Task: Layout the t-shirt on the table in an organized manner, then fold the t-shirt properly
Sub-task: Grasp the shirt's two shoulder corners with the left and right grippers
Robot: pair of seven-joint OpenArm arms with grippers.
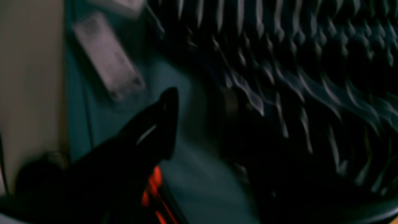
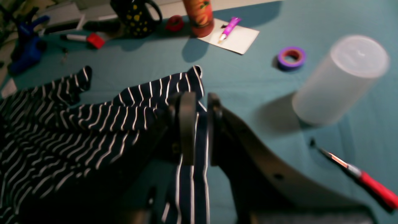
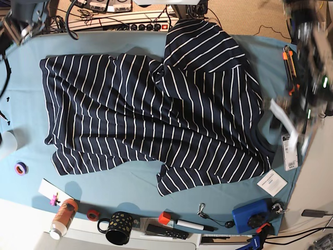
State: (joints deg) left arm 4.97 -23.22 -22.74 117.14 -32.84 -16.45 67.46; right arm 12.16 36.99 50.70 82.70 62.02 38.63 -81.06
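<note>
The navy t-shirt with thin white stripes lies spread and wrinkled across the teal table, one part folded over at the top middle. My right gripper is nearly shut and empty, high above the table. In the blurred left wrist view, my left gripper stands at the t-shirt's edge. One dark finger is bare, with teal cloth showing in the gap beside it. In the base view the left arm is a blur at the right edge.
A translucent cup, purple tape and a red-handled tool lie near the right gripper. A spotted mug, an orange bottle and a paper sheet line the table edge. A white tag and a blue object lie nearby.
</note>
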